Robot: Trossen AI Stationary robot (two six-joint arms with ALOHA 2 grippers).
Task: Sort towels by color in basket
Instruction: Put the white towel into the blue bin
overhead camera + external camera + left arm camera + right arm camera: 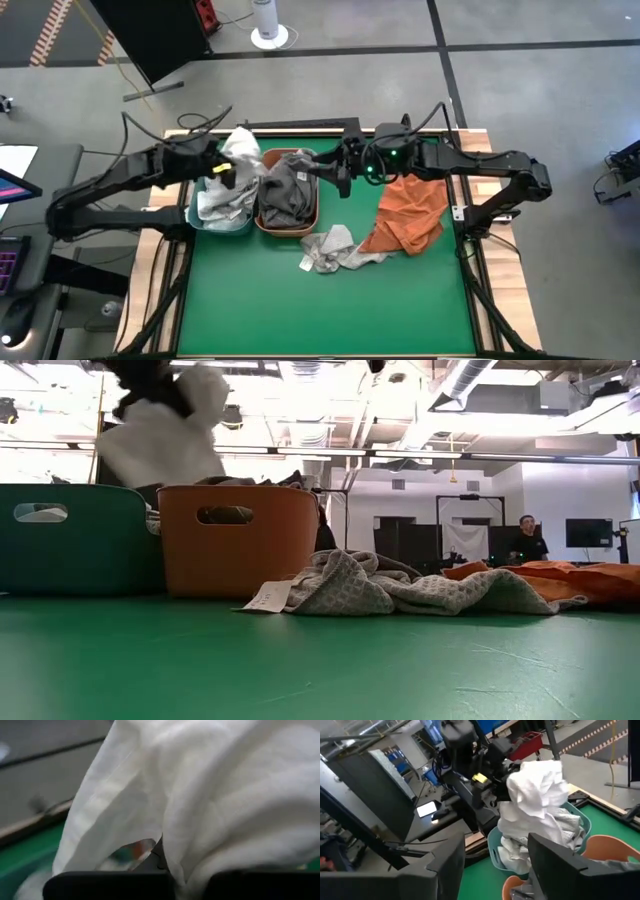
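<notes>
We see the green tabletop (330, 310) carrying a teal basket (222, 222), our landmark. Touching its right side stands the orange basket (288, 225) holding a dark grey towel (286, 190). Further right lies the rust orange towel (410, 215), with a grey-checked towel (335, 248) between it and the baskets. Above the teal basket, the left end effector (226, 168) pinches a white towel (243, 150). The right end effector (335, 170) hovers over the orange basket, fingers spread, holding nothing.
</notes>
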